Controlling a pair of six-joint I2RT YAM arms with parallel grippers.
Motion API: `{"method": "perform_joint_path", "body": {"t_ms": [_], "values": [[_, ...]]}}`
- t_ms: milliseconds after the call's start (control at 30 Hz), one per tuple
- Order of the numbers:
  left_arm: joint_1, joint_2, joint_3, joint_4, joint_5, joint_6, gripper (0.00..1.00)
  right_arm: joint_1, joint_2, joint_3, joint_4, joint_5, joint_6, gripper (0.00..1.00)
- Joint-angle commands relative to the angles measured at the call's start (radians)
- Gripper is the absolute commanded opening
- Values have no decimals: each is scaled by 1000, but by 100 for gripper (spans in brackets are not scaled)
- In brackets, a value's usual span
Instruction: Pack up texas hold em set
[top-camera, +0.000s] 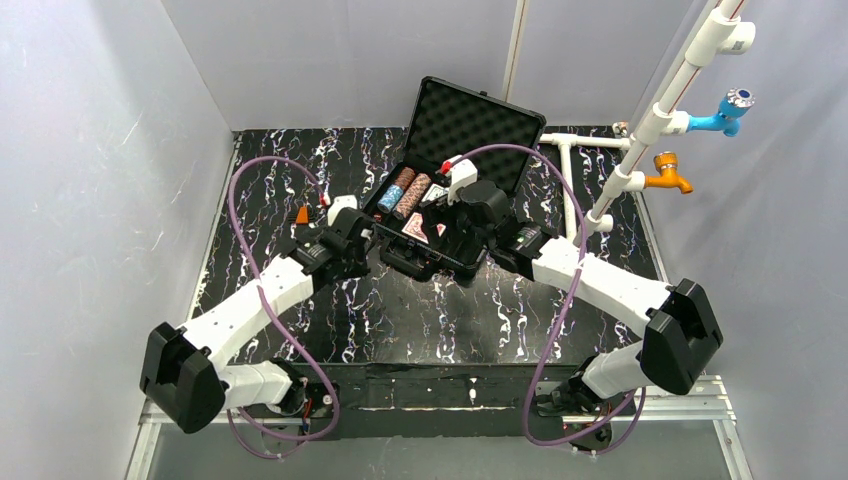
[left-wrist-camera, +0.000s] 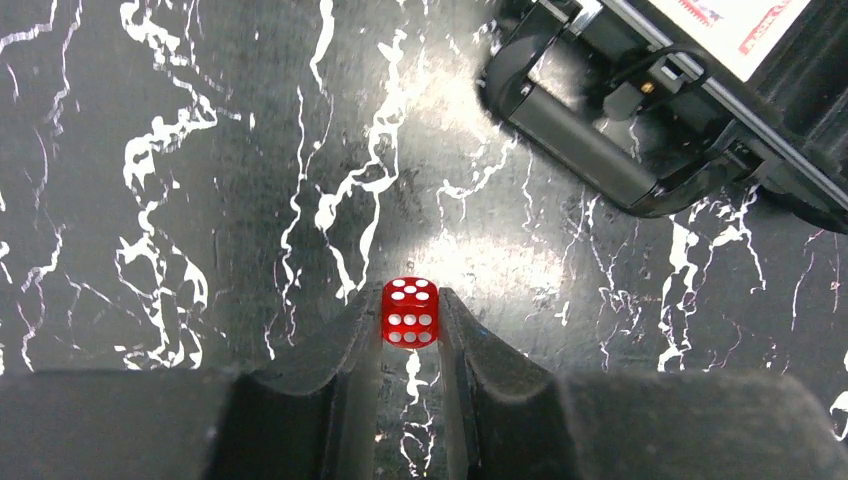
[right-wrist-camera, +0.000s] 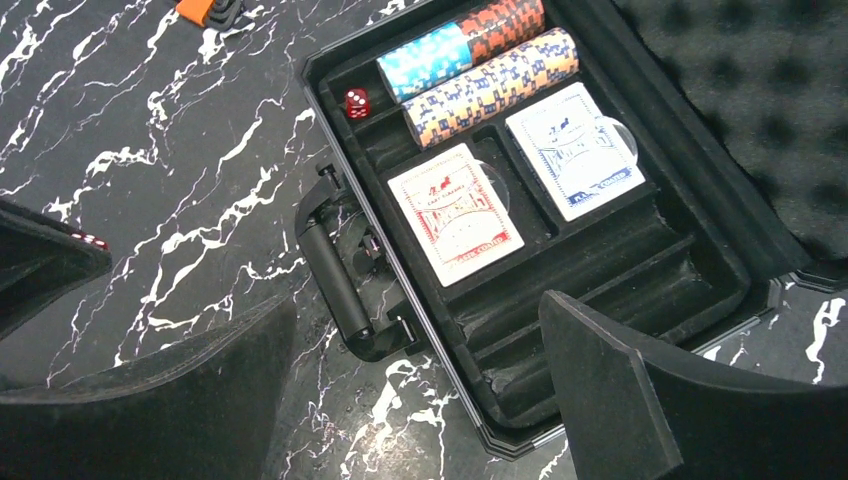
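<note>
The black case lies open mid-table, its foam-lined lid raised. In the right wrist view its tray holds blue chips, red chips, a brown chip stack, a red-backed deck, a blue-backed deck and a red die. My left gripper is shut on a second red die, above the table just left of the case handle. My right gripper is open and empty over the case's near corner.
A small orange object lies on the table left of the case. A white pipe frame with a blue tap and an orange tap stands at the back right. Grey walls enclose the black marbled table.
</note>
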Motion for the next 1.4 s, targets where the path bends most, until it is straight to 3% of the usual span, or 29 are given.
{"method": "perform_joint_path", "body": {"t_ms": [0, 433, 833, 1067, 1367], "values": [[19, 61, 96, -11, -19, 107, 0, 3, -50, -6, 42, 60, 7, 98], [171, 195, 244, 72, 175, 238, 0, 3, -42, 0, 34, 74, 6, 98], [191, 418, 408, 94, 235, 272, 0, 3, -59, 3, 10, 140, -8, 98], [193, 508, 461, 117, 264, 273, 0, 3, -96, -19, 21, 221, -3, 98], [193, 605, 511, 143, 285, 280, 0, 3, -104, -28, 27, 220, 1, 98]]}}
